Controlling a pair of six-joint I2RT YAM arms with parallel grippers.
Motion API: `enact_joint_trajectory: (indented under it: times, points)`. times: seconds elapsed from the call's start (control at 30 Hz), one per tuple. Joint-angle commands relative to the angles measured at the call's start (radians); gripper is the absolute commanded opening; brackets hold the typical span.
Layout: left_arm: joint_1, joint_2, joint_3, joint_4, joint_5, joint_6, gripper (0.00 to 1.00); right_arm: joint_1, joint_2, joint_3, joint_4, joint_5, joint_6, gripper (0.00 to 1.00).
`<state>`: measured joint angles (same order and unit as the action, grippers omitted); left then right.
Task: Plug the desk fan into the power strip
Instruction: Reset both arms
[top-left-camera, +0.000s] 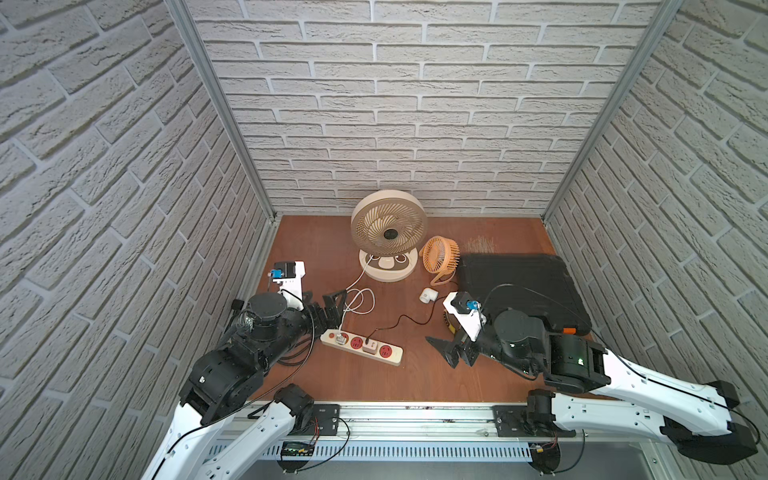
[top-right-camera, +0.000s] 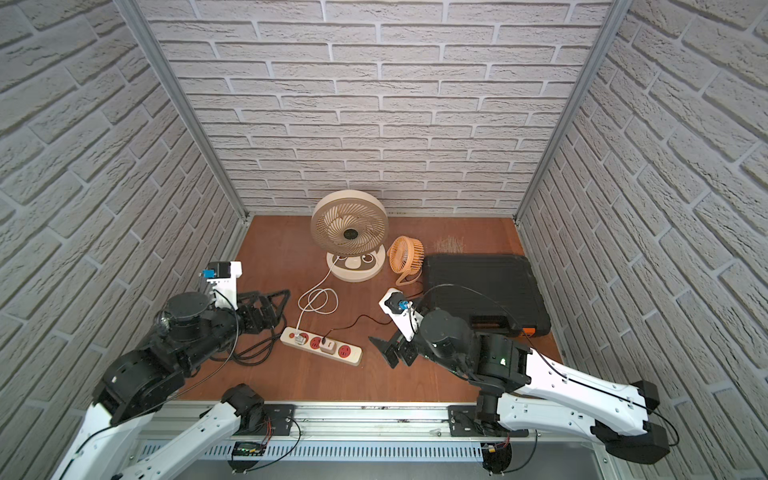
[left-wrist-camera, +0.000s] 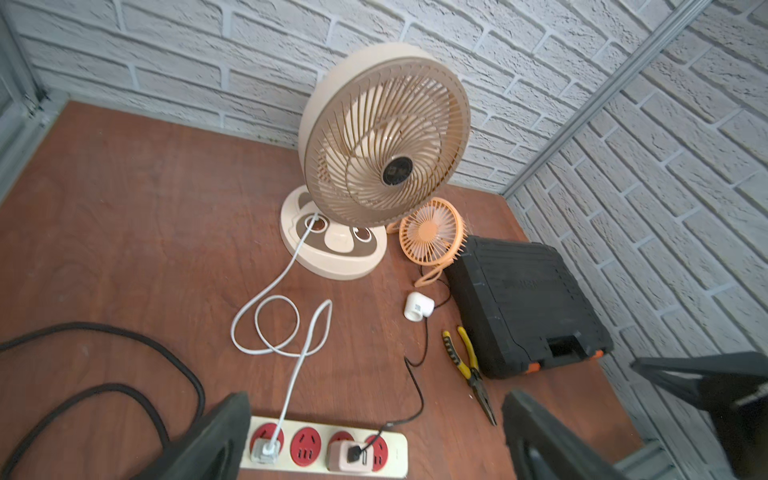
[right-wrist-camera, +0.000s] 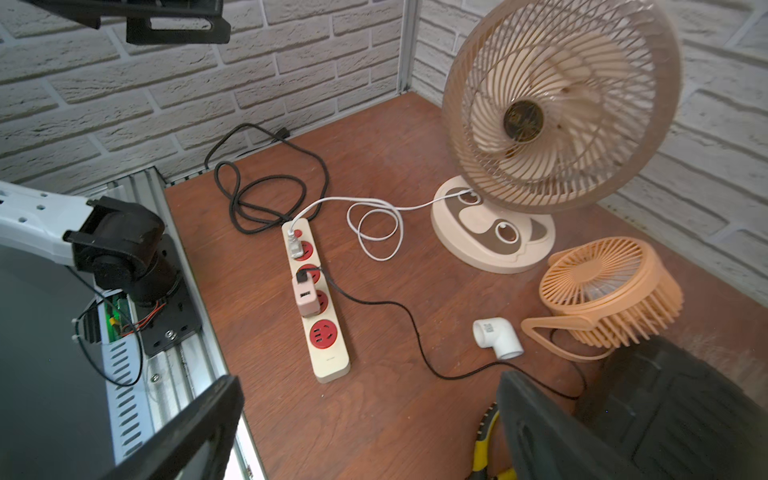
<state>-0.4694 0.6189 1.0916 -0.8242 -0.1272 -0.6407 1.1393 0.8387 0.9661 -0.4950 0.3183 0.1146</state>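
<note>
Two end effectors sit low at the front of the bench (top-left-camera: 374, 386), both released, jaws spread wide w/ nothing btwn them. The L end effector (top-left-camera: 332, 309) is just beside the button end of the power strip (top-left-camera: 356, 344). The R end effector (top-left-camera: 442, 351) is near its other end, apart from it. The strip lies flat btwn them, front-centre, angled. A white plug (top-left-camera: 340, 338) sits in the socket next to the button, and a pink adapter (top-left-camera: 368, 347) covers the third, w/ a thin black cable (top-left-camera: 407, 318) running toward the small orange fan (top-left-camera: 440, 255). Further back, the white cord (top-left-camera: 360, 299) loops on the wood; a white pipe elbow (top-left-camera: 428, 296) lies near yellow-handled pliers (left-wrist-camera: 469, 365). Farthest, the desk fan (top-left-camera: 389, 228) stands upright by the back wall, white cord entering its base. The orange fan is just beside it and beside a black case (top-left-camera: 523, 286).
</note>
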Motion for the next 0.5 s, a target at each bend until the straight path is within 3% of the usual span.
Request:
enact_joint_trajectory:
  times: [0.0,0.17,0.27,0.47]
  points:
    - [0.004,0.045,0.035,0.106,-0.139,0.103,0.98,-0.072,0.024,0.052,-0.002,0.084,-0.092,0.99]
    - [0.016,0.119,0.036,0.198,-0.280,0.216,0.98,-0.321,0.055,0.045,0.031,-0.007,-0.120,0.99]
    - [0.067,0.160,0.017,0.246,-0.320,0.274,0.98,-0.505,0.057,-0.001,0.090,-0.105,-0.118,0.99]
    - [0.338,0.220,-0.086,0.337,-0.148,0.294,0.98,-0.841,0.051,-0.159,0.267,-0.290,-0.087,0.99]
